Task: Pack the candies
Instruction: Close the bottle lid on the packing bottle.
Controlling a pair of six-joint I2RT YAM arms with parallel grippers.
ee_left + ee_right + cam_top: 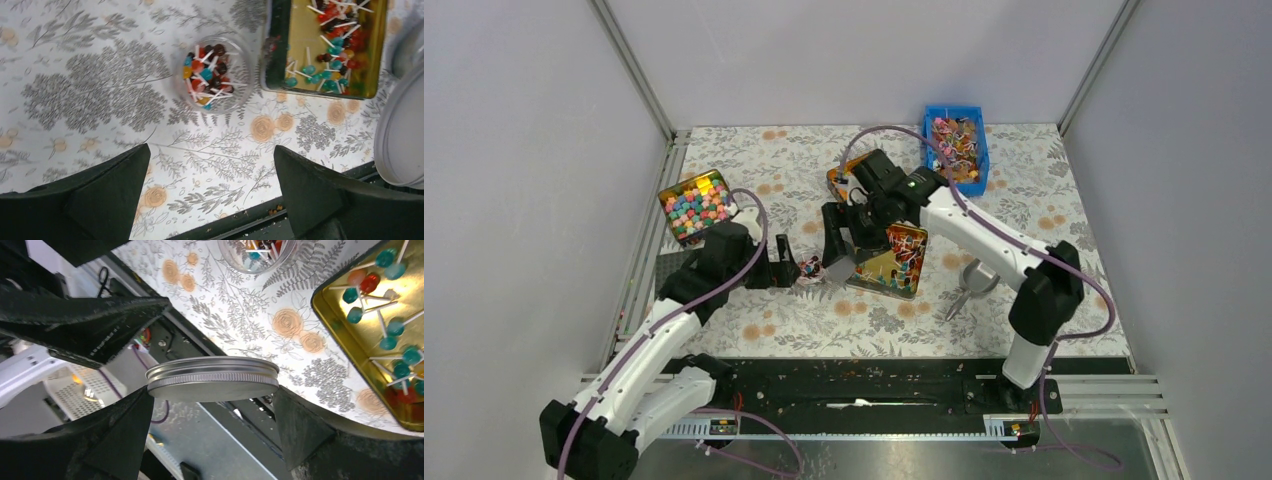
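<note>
The candies (207,75) are found in the uncapped jar (246,97), dead ahead of the left gripper (211,150), whose fingers are spread and empty. The lid (212,377) is clamped across its rim by the right gripper (212,390), just right of the jar.

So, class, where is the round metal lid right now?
In the right wrist view the metal lid is clamped in the right gripper, centre frame, with the gold tin at upper right.
</note>
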